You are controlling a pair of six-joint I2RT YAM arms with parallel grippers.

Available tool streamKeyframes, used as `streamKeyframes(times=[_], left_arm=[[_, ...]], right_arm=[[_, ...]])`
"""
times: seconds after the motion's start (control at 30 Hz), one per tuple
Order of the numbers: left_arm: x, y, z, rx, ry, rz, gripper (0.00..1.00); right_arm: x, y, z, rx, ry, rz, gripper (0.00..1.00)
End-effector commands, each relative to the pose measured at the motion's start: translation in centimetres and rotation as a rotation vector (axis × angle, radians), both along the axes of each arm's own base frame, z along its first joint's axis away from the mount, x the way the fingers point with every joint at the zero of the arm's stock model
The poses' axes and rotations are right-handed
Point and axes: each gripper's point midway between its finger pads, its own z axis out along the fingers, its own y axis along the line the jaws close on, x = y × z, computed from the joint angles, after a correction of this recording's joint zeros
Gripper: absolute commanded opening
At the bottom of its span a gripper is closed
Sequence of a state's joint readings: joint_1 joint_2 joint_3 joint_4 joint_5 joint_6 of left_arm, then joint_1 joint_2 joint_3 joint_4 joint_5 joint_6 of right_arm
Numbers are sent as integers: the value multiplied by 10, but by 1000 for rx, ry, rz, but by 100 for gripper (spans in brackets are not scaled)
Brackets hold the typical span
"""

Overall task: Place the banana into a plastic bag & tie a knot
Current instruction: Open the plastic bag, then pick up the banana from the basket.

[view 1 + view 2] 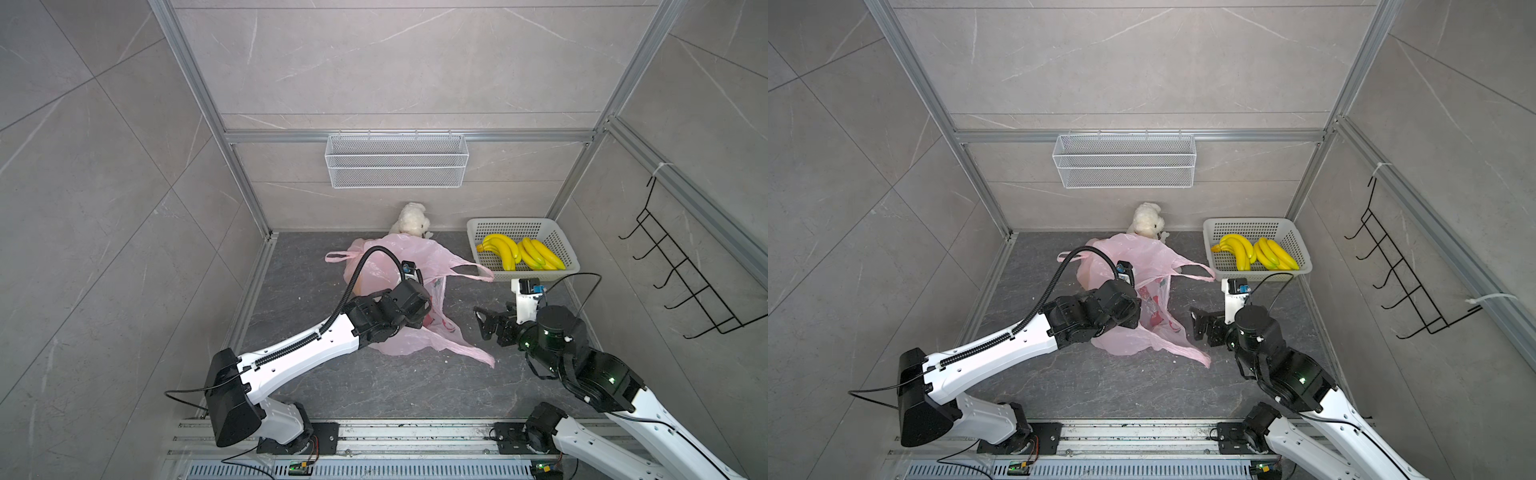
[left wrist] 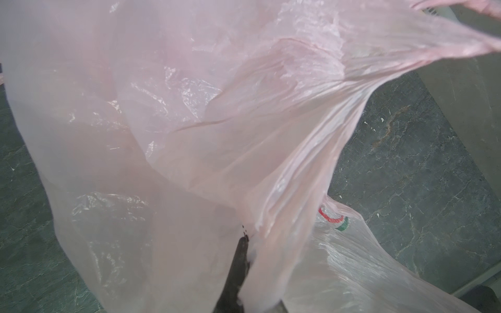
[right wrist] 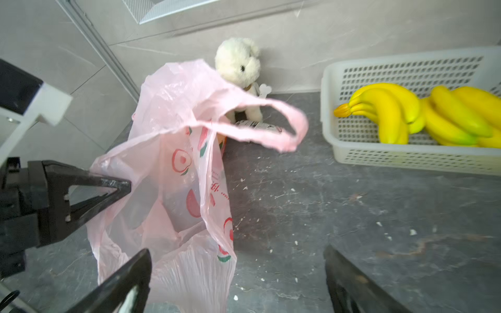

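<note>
Grip: left end effector (image 3: 123, 189) is pinched shut on a fold of the pink plastic bag (image 1: 399, 266), holding that side up off the worktop (image 1: 374, 386).
Free side: right end effector (image 1: 482, 323) is spread wide and holds nothing. It hangs high just right of the bag, apart from it in both top views.
Bag: mid-worktop between the two end effectors, crumpled, its lower part resting on the surface. No knot, and no fruit inside as far as the film shows.
Loops: one handle loop (image 1: 473, 272) reaches right toward the basket; a second lies at the far left (image 1: 336, 255).
Fruit: bananas (image 1: 519, 251) lie in the white basket (image 1: 511, 222) at the far right corner of the worktop.
Bearing: the bananas are far and a little right of the right end effector, well apart from the left one. The right arm is judged the nearer.
Long axis: both bunches run from far left to near right.
Count: two end effectors, one bag, one basket and two banana bunches, whose single fruits overlap too much to count. Also one plush toy (image 1: 411, 220), one wire shelf (image 1: 397, 162) and one hook rack (image 1: 685, 266).
Next move, judged: the right end effector reaches into the basket and closes across a bunch's long axis.
</note>
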State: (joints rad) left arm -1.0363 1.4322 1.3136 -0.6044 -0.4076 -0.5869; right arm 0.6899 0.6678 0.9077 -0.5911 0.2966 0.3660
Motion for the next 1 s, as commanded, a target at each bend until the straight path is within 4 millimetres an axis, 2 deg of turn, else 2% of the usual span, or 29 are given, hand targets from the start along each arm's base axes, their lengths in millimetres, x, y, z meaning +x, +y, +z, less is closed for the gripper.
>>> streamKeyframes(times=[0.0, 0.13, 0.23, 0.3, 0.43, 0.6, 0.8, 0.97], left_arm=[[0, -7, 8, -18, 7, -22, 0], [0, -8, 3, -15, 18, -26, 0], [-1, -5, -1, -11, 29, -16, 0], [-1, -3, -4, -17, 39, -9, 0], [-1, -5, -6, -40, 46, -17, 0], [-2, -6, -7, -56, 43, -33, 0], [-5, -1, -8, -69, 39, -41, 0], [-7, 3, -9, -78, 39, -39, 0]], right_arm=[[14, -26, 8, -142, -15, -122, 100], [51, -30, 13, -176, 24, -198, 100], [82, -42, 17, -155, 38, -272, 100], [108, -58, 10, -150, 76, -338, 100], [164, -81, -21, -107, 176, -402, 100], [220, -97, -64, -137, 272, -445, 100], [270, -121, -105, -195, 344, -488, 100], [293, -142, -137, -266, 409, -525, 98]])
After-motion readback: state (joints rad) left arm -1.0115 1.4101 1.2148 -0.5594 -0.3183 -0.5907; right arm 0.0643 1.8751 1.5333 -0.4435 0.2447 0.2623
